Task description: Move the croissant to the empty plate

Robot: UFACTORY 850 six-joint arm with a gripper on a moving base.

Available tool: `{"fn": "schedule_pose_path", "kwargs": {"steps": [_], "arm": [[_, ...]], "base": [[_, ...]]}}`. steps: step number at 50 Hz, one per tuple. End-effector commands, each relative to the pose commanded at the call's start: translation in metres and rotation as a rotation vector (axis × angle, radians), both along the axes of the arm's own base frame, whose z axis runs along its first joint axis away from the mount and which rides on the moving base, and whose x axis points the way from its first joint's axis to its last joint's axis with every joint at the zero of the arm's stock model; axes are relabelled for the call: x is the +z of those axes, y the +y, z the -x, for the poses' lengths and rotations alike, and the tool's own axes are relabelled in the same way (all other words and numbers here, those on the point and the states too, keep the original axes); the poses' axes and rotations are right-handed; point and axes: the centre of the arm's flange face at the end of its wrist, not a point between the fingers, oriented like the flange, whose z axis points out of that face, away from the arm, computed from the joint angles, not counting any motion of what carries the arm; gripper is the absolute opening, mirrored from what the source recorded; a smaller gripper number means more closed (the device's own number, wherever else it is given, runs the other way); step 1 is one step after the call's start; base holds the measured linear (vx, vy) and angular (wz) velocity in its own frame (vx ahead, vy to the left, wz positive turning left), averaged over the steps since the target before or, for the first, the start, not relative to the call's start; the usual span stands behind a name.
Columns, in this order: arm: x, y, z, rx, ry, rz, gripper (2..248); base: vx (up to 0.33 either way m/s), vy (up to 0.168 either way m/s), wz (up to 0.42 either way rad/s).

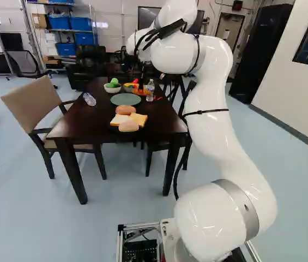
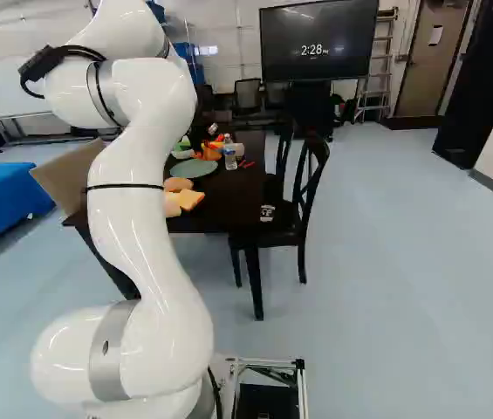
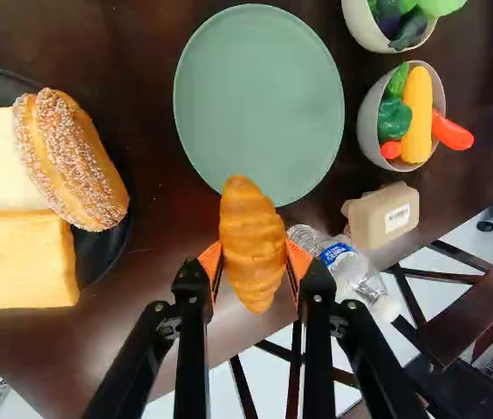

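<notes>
1. We hold the golden-brown toy croissant (image 3: pixel 252 244) clamped between the orange pads of our black two-fingered gripper (image 1: pixel 141 85).
2. In the wrist view the croissant's far tip overlaps the rim of the round, pale green plate (image 3: pixel 259 96); we cannot tell its height above it.
3. We see nothing lying on that plate, on the dark brown wooden table (image 3: pixel 154 209).
4. Beside it we see a black round plate (image 3: pixel 106 253) bearing bread slices (image 3: pixel 19 262) and a sugar-topped roll (image 3: pixel 73 161), and a clear plastic bottle (image 3: pixel 346 266).
</notes>
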Motion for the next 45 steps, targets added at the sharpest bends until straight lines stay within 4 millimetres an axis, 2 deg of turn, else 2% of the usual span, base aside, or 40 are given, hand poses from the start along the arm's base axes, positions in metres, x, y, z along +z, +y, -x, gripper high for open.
{"fn": "schedule_pose_path", "kwargs": {"steps": [19,45], "arm": [[0.0000,0.0000,0.0000,0.000,0.000,0.000,115],[0.0000,0.0000,0.0000,0.000,0.000,0.000,115]], "base": [[0.061,0.036,0.004],[0.058,0.056,0.105]]}}
